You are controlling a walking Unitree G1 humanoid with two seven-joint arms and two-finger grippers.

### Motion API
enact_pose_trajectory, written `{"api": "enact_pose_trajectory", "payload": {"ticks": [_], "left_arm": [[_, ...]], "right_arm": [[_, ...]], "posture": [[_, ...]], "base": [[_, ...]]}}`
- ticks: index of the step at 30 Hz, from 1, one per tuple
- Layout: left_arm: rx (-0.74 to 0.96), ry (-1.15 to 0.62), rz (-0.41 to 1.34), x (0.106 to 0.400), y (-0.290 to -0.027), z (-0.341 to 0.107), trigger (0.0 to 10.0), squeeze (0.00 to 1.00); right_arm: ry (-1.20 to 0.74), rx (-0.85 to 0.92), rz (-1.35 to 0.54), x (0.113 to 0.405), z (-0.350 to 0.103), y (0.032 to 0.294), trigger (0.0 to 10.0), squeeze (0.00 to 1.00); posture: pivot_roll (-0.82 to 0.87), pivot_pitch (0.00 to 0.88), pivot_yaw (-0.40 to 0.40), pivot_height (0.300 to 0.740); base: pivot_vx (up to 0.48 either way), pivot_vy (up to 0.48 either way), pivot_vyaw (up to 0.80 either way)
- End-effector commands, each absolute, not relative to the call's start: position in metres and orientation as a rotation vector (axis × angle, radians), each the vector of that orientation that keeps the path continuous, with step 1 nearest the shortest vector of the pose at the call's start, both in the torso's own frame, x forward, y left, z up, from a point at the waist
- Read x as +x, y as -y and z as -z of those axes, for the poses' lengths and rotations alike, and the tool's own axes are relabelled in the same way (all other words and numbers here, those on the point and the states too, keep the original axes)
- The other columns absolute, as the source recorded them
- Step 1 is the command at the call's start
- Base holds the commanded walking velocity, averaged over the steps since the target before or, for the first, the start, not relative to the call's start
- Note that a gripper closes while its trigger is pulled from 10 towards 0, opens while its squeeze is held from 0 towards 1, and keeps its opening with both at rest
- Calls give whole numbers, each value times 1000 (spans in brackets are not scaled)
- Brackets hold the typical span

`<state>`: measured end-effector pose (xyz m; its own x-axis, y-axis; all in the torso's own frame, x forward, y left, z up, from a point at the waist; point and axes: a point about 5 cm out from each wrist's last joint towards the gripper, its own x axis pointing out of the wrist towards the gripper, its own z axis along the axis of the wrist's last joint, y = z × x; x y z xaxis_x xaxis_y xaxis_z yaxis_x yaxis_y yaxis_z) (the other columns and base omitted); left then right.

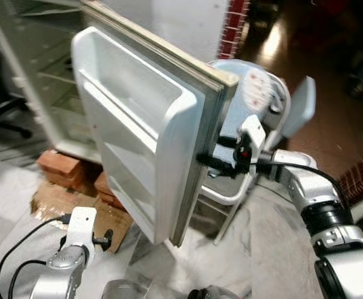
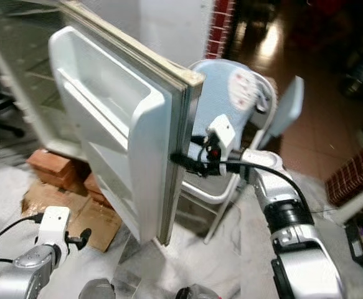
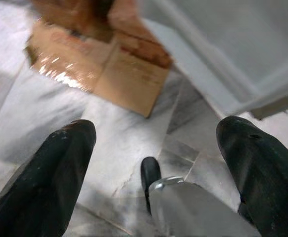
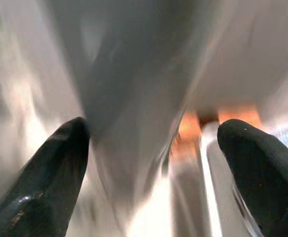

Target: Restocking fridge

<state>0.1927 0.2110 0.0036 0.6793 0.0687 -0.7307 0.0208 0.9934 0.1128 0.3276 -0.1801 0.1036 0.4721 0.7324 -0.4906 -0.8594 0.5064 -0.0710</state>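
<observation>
Marble floor (image 1: 274,249) — bricks (image 1: 60,165), flattened cardboard (image 1: 106,215) on it

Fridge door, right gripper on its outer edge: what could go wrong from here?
1. The right gripper meets the fridge door only at its thin outer edge, fingers spread in the wrist view; it could slip off as the door swings.
2. A light blue chair stands right behind the door and the right arm; opening further may pinch the arm or hit the chair.
3. The fridge rests on bricks and cardboard; a hard pull might rock it.

Glossy white plastic fridge door (image 1: 137,124)
</observation>
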Motion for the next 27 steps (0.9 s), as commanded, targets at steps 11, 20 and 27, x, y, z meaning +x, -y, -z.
{"api": "enact_pose_trajectory", "payload": {"ticks": [11,20,27], "left_arm": [[106,-837,-22,194,-211,-3,10000,0],[107,-834,-23,199,-210,-1,10000,0],[109,-828,-17,203,-209,0,10000,0]], "right_arm": [[-677,-735,-643,325,-81,260,10000,0],[-60,-98,-70,391,-158,199,10000,0],[63,273,-595,381,-174,114,10000,0]], "posture": [[180,0,-105,740],[179,0,-96,740],[185,0,-100,740]], "base": [[0,0,0],[0,0,0],[0,0,0]]}}
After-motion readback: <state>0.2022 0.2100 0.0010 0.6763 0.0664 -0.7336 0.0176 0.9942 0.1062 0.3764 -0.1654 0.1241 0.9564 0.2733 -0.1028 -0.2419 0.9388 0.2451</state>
